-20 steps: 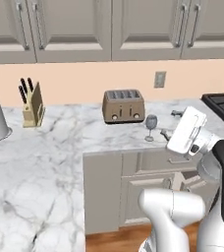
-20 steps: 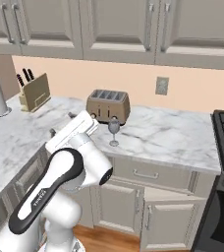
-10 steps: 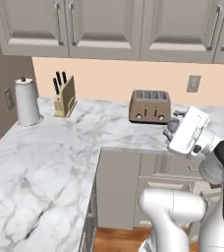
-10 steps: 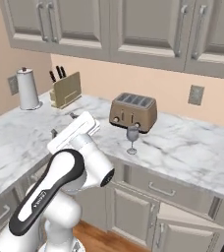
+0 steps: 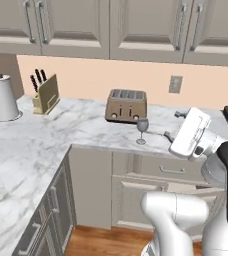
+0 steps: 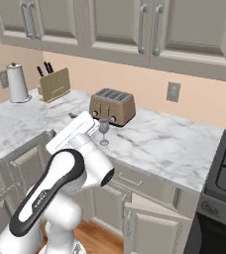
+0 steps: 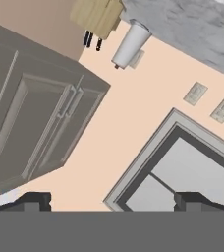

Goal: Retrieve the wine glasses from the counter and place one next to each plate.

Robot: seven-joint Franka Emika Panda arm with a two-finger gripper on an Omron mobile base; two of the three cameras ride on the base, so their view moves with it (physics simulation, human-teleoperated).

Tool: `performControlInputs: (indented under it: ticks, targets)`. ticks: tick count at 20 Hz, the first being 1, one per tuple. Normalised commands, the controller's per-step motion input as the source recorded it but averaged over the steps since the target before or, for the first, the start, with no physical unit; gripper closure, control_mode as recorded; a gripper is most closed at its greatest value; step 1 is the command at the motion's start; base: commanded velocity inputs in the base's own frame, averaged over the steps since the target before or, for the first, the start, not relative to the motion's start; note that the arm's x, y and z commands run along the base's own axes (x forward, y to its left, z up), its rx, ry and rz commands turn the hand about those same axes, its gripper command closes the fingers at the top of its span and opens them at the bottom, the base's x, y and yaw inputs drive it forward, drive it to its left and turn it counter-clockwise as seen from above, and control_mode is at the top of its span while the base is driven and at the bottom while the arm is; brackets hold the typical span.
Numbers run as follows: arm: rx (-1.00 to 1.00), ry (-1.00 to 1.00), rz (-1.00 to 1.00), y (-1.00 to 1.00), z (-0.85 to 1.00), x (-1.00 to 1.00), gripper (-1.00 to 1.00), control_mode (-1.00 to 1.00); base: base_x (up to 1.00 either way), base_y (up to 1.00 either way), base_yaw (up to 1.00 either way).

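Observation:
One wine glass [image 5: 142,130] [image 6: 103,130] stands upright on the counter [image 5: 81,127] [image 6: 159,144], just in front of the toaster. My gripper [image 5: 172,125] [image 7: 113,199] hovers open with nothing between its fingers, to the right of the glass in the left base view and apart from it. In the right base view my white hand [image 6: 75,134] sits just left of the glass, in front of it. The hand view is rolled and looks at the wall and upper cabinets, not at the glass. The plates are out of view.
A toaster [image 5: 127,106] [image 6: 112,106] stands by the wall. Farther left are a knife block [image 5: 45,95] [image 6: 54,84] and a paper towel holder [image 5: 5,98] [image 6: 17,83]. A black stove [image 6: 224,173] borders the counter on the right. Wall cabinets [image 5: 111,27] hang above.
The whole picture has shifted sideways as the base moved, so the toaster and glass sit elsewhere in both views. The glass stays by the toaster. The gripper stays open.

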Motion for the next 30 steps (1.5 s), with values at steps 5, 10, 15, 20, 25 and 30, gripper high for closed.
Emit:
performControlInputs:
  ticks: [5, 10, 15, 20, 25, 30]
  targets:
    - [0.00, 0.00, 0.00, 0.00, 0.00, 0.00, -1.00, 1.00, 0.40, -0.61, 0.00]
    - [0.00, 0.00, 0.00, 0.00, 0.00, 0.00, -1.00, 1.00, 0.40, -0.60, 0.04]
    - [0.00, 0.00, 0.00, 0.00, 0.00, 0.00, -1.00, 1.00, 0.33, 0.21, 0.14]
    - [0.00, 0.00, 0.00, 0.00, 0.00, 0.00, -1.00, 1.00, 0.33, 0.45, 0.23]
    - [0.00, 0.00, 0.00, 0.00, 0.00, 0.00, -1.00, 1.00, 0.11, 0.00, 0.16]
    - [0.00, 0.00, 0.00, 0.00, 0.00, 0.00, -1.00, 1.00, 0.31, 0.00, 0.13]
